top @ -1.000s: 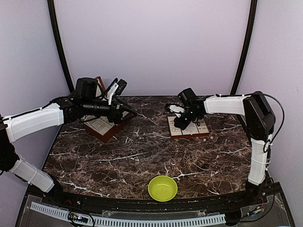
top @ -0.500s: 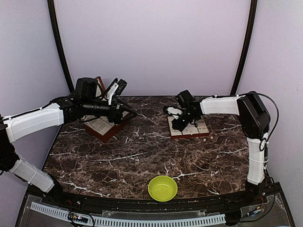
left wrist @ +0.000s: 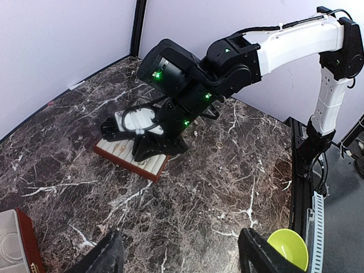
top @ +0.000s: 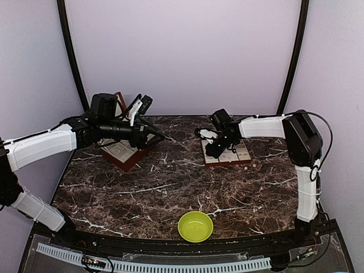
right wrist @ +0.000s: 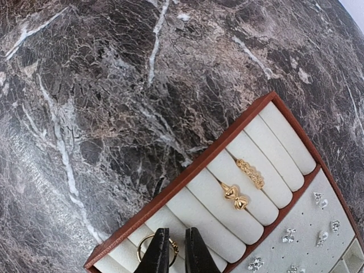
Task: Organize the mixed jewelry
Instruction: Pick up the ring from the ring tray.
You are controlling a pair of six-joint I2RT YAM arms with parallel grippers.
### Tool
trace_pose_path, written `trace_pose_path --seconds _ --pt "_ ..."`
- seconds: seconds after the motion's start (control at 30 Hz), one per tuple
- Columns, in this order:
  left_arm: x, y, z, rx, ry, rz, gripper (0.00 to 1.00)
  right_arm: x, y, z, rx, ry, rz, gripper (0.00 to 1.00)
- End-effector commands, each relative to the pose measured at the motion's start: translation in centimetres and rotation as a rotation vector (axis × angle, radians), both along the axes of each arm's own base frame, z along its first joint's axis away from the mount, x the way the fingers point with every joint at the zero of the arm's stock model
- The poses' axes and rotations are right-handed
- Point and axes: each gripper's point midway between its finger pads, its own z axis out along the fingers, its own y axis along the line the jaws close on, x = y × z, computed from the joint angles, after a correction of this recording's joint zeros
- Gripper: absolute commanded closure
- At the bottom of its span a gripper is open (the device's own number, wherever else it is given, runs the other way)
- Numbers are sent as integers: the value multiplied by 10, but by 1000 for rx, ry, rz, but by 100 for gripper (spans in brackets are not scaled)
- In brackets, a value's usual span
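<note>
Over the brown-edged tray (right wrist: 187,170) with cream padded rows, my right gripper (right wrist: 177,234) points down at the near end. Its jaws are almost together, not yet gripping the band of a gold ring (right wrist: 138,252) that lies on the rolls. A gold bow ring (right wrist: 236,198) and an ornate gold ring (right wrist: 250,173) sit in slots further along. Tiny silvery studs (right wrist: 290,235) lie on the grey pad beside the rows. In the top view the right gripper (top: 215,151) is on the tray (top: 230,158). My left gripper (top: 153,135) hangs open above the table, empty.
The red-brown hinged box (top: 122,152) stands open at the back left, under the left arm. A green bowl (top: 195,226) sits near the front edge. A couple of tiny pale pieces (top: 248,168) lie on the marble just off the tray's front right corner.
The right arm has shifted slightly left over the tray and its jaws have narrowed a little. The left arm has not moved.
</note>
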Motion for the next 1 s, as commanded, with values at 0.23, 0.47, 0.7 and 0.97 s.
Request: trace_pose_path --seconds 0.23,0.47,0.7,0.97 --pt "-1 0 2 -5 1 -2 28 -9 -9 3 -17 1 -25 84" --pt "-1 0 3 -6 3 -1 28 -13 -10 -1 -10 21 -30 91" --pt "0 0 1 -7 10 1 28 -17 -11 -6 -4 37 -43 95" --pt "10 0 0 -45 53 65 29 -8 -9 34 96 -51 -118 100"
